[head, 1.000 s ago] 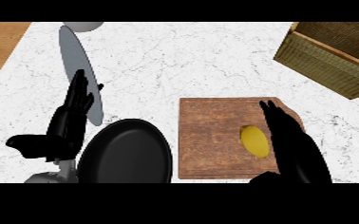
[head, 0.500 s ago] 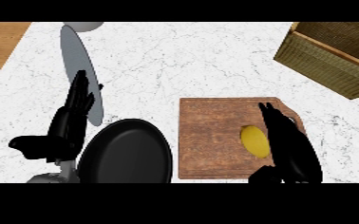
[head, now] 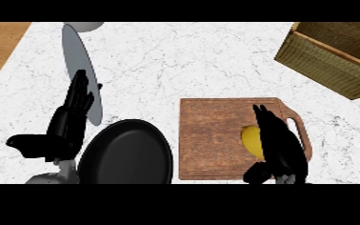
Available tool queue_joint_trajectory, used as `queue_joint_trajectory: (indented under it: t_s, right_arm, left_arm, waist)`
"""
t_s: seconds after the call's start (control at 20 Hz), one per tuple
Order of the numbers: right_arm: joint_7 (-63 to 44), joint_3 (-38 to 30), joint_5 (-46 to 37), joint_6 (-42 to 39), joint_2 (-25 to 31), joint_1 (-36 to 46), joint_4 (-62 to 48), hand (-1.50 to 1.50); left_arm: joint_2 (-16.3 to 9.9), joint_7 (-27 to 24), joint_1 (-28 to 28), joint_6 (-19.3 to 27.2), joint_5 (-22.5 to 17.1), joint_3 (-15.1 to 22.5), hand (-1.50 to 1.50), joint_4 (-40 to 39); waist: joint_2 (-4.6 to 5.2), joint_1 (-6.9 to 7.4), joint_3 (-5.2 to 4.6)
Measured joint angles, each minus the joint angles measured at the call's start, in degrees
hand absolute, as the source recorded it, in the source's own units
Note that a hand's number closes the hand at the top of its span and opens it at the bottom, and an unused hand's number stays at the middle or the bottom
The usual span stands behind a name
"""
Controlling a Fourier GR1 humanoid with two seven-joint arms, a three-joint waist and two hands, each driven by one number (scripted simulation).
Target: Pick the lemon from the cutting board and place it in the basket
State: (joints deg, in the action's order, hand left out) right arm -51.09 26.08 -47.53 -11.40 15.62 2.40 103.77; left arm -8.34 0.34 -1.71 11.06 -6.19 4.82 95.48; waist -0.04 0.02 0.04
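Head view: the lemon [head: 252,141], lying on the cutting board [head: 211,133] and half hidden by the right hand [head: 281,145] whose fingers are extended over it, is judged light, firm, slippery-skinned, best wrapped across its middle.

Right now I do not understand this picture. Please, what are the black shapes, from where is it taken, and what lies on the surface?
The view looks steeply down from the robot's head onto a white marble counter. The black shapes are its two hands. The left hand rests open at the left, fingers up, holding nothing. The right hand lies over the yellow lemon on the wooden cutting board and partly hides it; a closed grasp is not visible. A black pan lies beside the board. The woven basket, the lemon's goal, stands at the upper right.
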Motion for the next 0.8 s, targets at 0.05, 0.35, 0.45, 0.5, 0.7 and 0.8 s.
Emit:
queue_joint_trajectory:
  t_s: [0.05, 0.35, 0.45, 0.5, 0.7, 0.8]
  right_arm:
    - [-0.1, 0.0, -0.4, -0.5, -0.3, -0.4, 0.5, -1.50]
    - [4.3, -2.1, -2.4, 0.4, -2.1, -1.6, -3.0, -1.50]
    - [5.2, -3.6, -2.4, -0.4, -2.7, -0.9, -4.1, -1.50]
    - [4.9, -3.1, -3.4, 0.1, -3.6, -1.0, -4.4, -1.50]
    - [7.7, -4.6, -4.4, 1.4, -3.8, -2.9, -5.6, -1.50]
    - [8.8, -5.6, -4.4, 0.9, -4.5, -1.6, -7.4, 1.50]
  left_arm:
    - [0.5, -0.9, 0.7, -0.2, 0.2, 0.2, 0.00, -0.1]
    - [1.9, -0.5, 0.9, -0.6, 1.6, -0.1, 0.00, 0.5]
    - [1.8, -0.8, 1.4, -1.4, 1.6, -0.7, 0.00, 0.7]
    - [1.9, -1.4, 0.9, -1.8, 1.5, -1.1, 0.00, -0.2]
    - [1.9, -1.1, 1.4, -2.8, 1.4, -2.1, 0.00, 0.6]
    - [2.4, -0.9, 0.9, -2.8, 1.9, -2.2, 0.00, 0.2]
  waist:
    - [-0.02, 0.00, 0.02]
    - [-0.03, -0.01, 0.02]
    - [-0.04, 0.00, 0.02]
    - [-0.05, -0.02, 0.03]
    - [-0.06, -0.03, 0.04]
    - [-0.05, -0.01, 0.03]
